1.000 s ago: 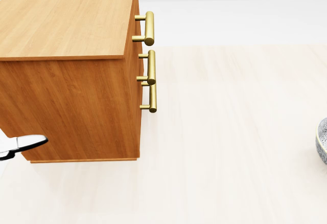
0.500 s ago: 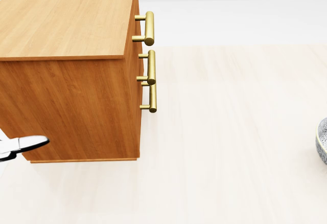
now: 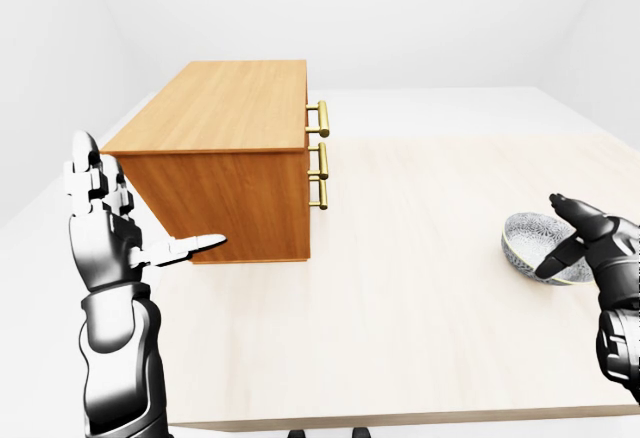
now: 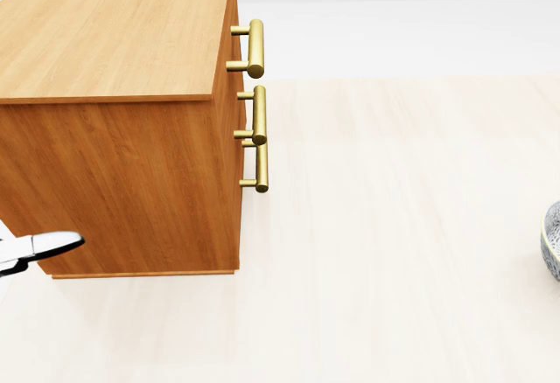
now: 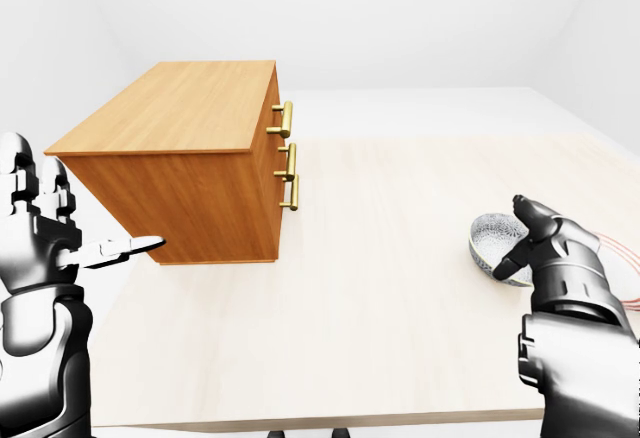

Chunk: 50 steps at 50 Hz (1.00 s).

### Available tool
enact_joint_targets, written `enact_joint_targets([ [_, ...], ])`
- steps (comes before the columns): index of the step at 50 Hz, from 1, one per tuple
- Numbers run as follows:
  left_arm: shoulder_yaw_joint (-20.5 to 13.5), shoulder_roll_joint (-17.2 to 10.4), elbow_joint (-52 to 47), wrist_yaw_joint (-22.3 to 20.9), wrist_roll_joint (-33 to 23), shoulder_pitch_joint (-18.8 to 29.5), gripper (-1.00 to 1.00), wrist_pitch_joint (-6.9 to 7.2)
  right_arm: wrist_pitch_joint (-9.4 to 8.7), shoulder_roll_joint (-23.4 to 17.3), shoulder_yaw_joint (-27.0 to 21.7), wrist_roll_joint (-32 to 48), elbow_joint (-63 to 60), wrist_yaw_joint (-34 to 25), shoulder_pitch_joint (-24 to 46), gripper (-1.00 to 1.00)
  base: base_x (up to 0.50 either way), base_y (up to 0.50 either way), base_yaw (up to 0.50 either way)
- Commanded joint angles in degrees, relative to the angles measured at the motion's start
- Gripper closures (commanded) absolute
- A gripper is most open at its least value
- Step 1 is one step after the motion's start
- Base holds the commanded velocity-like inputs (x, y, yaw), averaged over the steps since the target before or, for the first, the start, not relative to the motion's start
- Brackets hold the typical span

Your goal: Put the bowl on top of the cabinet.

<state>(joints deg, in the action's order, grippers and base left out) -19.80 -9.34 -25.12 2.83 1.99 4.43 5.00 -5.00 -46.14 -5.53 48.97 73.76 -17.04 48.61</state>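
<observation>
A wooden cabinet (image 3: pixel 225 158) with brass handles (image 3: pixel 320 163) stands on the pale table at the left of the left-eye view; its flat top (image 4: pixel 114 29) is bare. A patterned grey bowl (image 3: pixel 535 243) sits on the table at the right, just showing at the right edge of the head view as the bowl (image 4: pixel 551 241). My right hand (image 3: pixel 580 243) hovers open beside and over the bowl's right side, fingers spread, not closed round it. My left hand (image 3: pixel 110 228) is raised open at the left, near the cabinet's near corner, one finger pointing right.
The table's near edge (image 3: pixel 400 420) runs along the bottom of the left-eye view. Pale tabletop (image 3: pixel 420 288) stretches between the cabinet and the bowl. White walls lie behind.
The left fingertip at the lower left of the head view has shifted very slightly right and down. The cabinet and bowl have not moved.
</observation>
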Motion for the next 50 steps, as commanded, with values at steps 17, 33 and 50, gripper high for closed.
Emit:
enact_joint_targets([
  [17, -0.48, 0.32, -0.77, -1.30, 2.86, -0.04, -1.00, 0.00, 0.00, 3.97, 0.72, -0.60, 1.00, -1.49, -3.70, -1.00, 0.00, 0.00, 0.00],
  [33, -0.76, 0.21, -0.63, -1.31, 3.02, -0.03, -1.00, 0.00, 0.00, 6.05, 0.49, -2.73, 2.14, 0.21, -7.97, -1.00, 0.00, 0.00, 0.00],
  [50, -0.53, 0.37, -0.63, -1.33, 2.80, -0.19, -1.00, 0.00, 0.00, 6.82, -0.51, -6.83, 3.02, 2.39, -12.91, 0.56, 0.00, 0.00, 0.00],
])
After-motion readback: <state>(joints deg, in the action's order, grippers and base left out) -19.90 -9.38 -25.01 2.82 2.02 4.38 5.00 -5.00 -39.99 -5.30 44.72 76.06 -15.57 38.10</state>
